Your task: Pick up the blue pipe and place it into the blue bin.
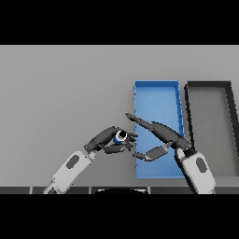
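Presently we are finding the blue pipe gripped in the left hand, its fingers curling round it, just left of the blue bin. We are judging pickup done and placement outstanding. We are seeing its open end facing us, so its long axis is running roughly toward the view. The right hand is hanging over the bin, fingers extended.

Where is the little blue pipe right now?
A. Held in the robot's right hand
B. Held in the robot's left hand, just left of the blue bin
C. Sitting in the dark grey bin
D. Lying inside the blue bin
B: the left hand has its fingers curled round the blue pipe, beside the blue bin, not inside it.
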Robot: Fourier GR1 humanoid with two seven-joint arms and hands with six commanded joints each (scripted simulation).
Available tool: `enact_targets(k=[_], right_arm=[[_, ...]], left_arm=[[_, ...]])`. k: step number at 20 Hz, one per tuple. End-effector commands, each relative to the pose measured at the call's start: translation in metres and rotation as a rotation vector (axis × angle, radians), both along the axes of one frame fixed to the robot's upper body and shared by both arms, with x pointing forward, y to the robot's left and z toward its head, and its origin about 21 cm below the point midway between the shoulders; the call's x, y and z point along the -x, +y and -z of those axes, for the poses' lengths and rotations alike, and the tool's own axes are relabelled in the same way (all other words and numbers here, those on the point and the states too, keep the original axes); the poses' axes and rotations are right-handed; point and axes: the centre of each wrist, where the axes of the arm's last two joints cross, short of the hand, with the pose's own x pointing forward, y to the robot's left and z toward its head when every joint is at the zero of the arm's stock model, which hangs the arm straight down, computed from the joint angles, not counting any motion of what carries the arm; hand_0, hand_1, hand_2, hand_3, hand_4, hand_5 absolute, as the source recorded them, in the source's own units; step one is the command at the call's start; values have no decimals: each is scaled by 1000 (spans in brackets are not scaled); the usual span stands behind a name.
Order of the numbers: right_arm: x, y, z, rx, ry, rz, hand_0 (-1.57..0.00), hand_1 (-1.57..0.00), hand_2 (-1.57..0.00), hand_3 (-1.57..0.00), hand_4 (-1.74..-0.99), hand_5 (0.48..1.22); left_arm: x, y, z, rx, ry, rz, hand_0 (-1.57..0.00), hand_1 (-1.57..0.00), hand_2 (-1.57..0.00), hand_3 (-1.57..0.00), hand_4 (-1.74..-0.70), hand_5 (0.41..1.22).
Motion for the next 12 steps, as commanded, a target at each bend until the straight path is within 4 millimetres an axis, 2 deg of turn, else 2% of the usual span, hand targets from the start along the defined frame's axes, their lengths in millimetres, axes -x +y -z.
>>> enact_targets(k=[1,4,10,12], right_arm=[[-4,6,-2,8,6,-23,1,1,1,1,-1276,527],[-7,30,-7,29,4,-83,1,1,1,1,-1232,531],[-26,62,-15,47,2,-168,1,1,1,1,-1218,508],[-29,71,-17,57,5,-198,-53,-84,-102,-46,-1245,506]], left_arm=[[-2,2,-2,3,-10,-4,-1571,-1571,-1571,-1486,-1741,1221],[-2,1,0,21,-11,25,-1571,-1571,-1571,-1516,-1741,1221],[4,2,2,-10,-24,32,-1571,-1571,-1571,-1540,-1740,1221],[-3,5,-1,3,4,30,-1571,-1571,-1571,-1484,-1736,1221]])
